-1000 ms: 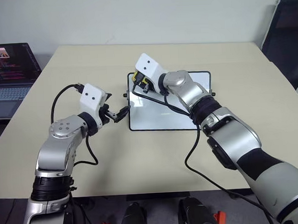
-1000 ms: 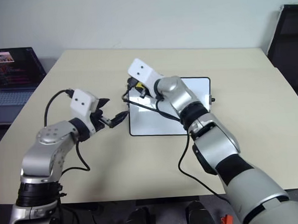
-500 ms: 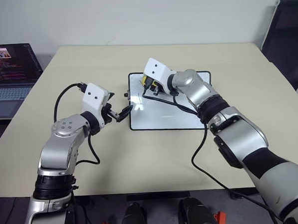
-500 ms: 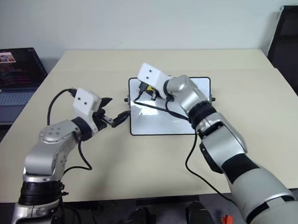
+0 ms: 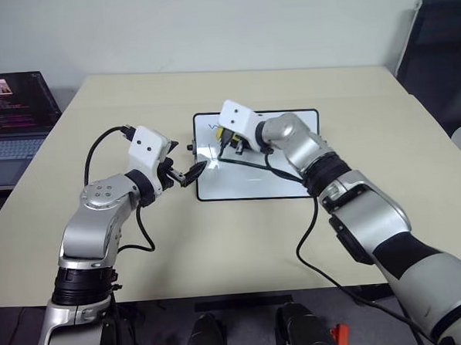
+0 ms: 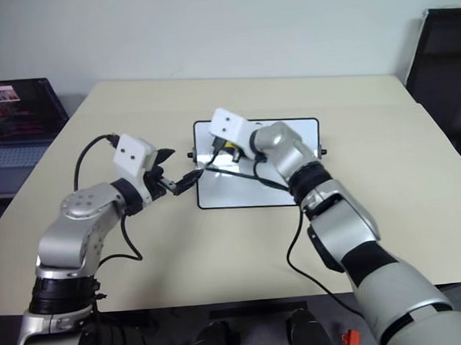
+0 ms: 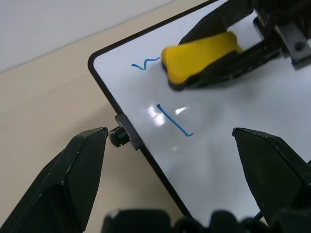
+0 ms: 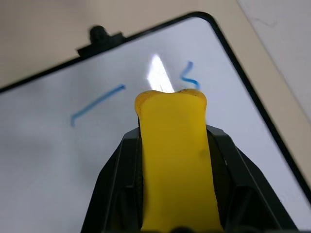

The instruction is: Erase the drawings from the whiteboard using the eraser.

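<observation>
Since a second ago the right claw (image 8: 172,145), clenched on the eraser (image 7: 201,56), has dropped toward the whiteboard (image 5: 293,186) beside the squiggle (image 7: 146,64); left claw (image 7: 170,160) stays released.

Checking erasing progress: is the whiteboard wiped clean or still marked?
Still marked: a squiggle and a stroke show on the whiteboard.

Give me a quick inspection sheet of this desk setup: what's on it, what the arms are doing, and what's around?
Surface: beige table.
Job's things: whiteboard lying flat; two blue drawings, a squiggle and a stroke, unerased; yellow eraser beside the squiggle.
Clutter: nothing seen.
Grippers: right gripper shut on the eraser above the board; left gripper open at the board's edge, by a knob.
Cables: black cables along both arms.
Surroundings: open laptop to the left, dark chair to the right.
</observation>
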Motion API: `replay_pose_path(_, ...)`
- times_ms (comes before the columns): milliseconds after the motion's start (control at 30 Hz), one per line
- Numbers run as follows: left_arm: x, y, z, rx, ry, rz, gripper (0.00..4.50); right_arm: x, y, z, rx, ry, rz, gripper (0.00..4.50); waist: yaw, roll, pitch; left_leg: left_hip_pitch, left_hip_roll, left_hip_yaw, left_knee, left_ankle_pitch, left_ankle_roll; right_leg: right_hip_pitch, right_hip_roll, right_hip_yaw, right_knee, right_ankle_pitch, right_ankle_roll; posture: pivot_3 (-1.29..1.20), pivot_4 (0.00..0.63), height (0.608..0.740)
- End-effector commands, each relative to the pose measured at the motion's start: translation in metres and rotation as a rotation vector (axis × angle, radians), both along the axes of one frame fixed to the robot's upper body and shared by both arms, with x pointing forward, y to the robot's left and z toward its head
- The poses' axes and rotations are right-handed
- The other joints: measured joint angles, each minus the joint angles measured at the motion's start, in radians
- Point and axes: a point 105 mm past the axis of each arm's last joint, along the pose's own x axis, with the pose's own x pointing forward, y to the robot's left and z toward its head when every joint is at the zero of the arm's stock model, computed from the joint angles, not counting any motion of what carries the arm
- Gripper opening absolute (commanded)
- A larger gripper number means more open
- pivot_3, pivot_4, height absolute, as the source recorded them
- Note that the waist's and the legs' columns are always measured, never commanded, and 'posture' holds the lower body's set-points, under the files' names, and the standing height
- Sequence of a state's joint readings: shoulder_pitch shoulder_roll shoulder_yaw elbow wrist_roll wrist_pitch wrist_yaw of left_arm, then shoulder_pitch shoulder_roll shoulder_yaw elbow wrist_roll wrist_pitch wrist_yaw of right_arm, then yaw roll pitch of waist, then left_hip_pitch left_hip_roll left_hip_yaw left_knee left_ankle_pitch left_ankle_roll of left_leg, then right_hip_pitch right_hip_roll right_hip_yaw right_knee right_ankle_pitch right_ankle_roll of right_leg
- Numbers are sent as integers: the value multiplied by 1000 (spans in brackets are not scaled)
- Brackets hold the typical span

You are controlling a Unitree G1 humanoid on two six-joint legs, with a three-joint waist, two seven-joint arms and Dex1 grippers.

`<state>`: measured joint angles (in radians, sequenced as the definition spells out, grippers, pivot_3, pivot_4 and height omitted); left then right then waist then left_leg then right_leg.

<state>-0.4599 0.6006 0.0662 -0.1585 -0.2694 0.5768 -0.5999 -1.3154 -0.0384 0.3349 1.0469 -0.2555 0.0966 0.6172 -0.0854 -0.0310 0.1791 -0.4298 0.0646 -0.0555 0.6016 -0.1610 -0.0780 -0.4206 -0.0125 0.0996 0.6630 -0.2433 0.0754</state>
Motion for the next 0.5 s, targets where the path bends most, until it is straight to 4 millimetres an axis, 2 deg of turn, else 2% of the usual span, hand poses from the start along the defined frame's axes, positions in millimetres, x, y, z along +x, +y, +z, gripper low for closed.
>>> replay_pose_path(33, -4, -2, 14, 9, -61, -6, 4500, 4, 5, 16, 52, -56, -34, 1335, -1, 0, 0, 0, 0, 0, 0, 0, 0, 0, 0, 0, 0, 0, 0, 0, 150, 740)
replay_pose_path(233, -5, -1, 14, 14, -67, 0, 4500, 8, 9, 25, 125, -46, -74, 1335, 0, 0, 0, 0, 0, 0, -1, 0, 0, 0, 0, 0, 0, 0, 0, 0, 150, 740)
replay_pose_path(300, -5, -1, 14, 14, -68, 1, 4500, 7, 11, 23, 119, -30, -65, 1335, -1, 0, 0, 0, 0, 0, 0, 0, 0, 0, 0, 0, 0, 0, 0, 0, 150, 740)
replay_pose_path(400, -5, -1, 14, 12, -69, 0, 4500, -1, 16, 8, 54, 35, -4, 1335, -1, 0, 0, 0, 0, -1, -1, 0, 0, 0, 1, 0, 0, 0, 0, 0, 150, 740)
replay_pose_path(500, -5, -1, 14, 12, -69, 0, 4500, -2, 19, 8, 50, 37, 8, 1335, -2, 0, 0, 0, 0, -1, -1, 0, 0, 0, 1, 0, 0, 0, 0, 0, 150, 740)
